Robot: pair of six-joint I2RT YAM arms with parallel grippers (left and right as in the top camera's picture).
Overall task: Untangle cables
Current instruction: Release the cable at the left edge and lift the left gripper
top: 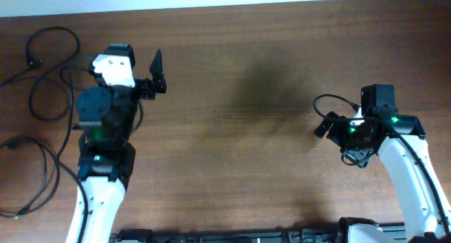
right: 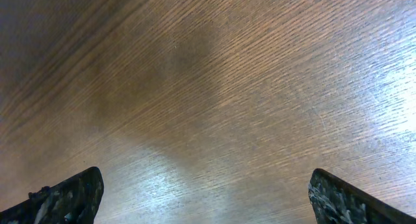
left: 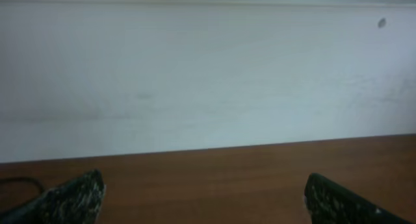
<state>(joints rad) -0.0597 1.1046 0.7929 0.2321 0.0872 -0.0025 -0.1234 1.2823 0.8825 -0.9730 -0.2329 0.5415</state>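
Both pairs of jaws stand released and wide, grasping nothing: the left jaws frame only bare wood and the white wall (left: 208,74) beyond the far edge; the right jaws hang over plain grain with nothing between them. The cables (top: 42,116) lie at the far left of the worktop (top: 232,165), beside and partly under my left arm (top: 99,194), well apart from my right arm (top: 409,165). A short piece of one shows at the lower left corner of my left wrist view, just beside that finger. I judge this a moment between grasps, with the sorting unfinished; the cords lie in loose loops that seem to cross near my left arm. The next move falls to the left side, I think: those jaws face the wall rather than the cords, so they must tip down and swing left, then close low against the wood, since each strand is far thinner than a finger and would slip out of a high pinch. The right arm would have to cross the whole worktop to help. By count: two arms; two pairs of jaws; one worktop. I make out two cables, one looped toward the far edge and one nearer me, though I cannot tell whether more hide beneath the arm. The thin loop (top: 331,98) by my right wrist looks like the arm's own wire.
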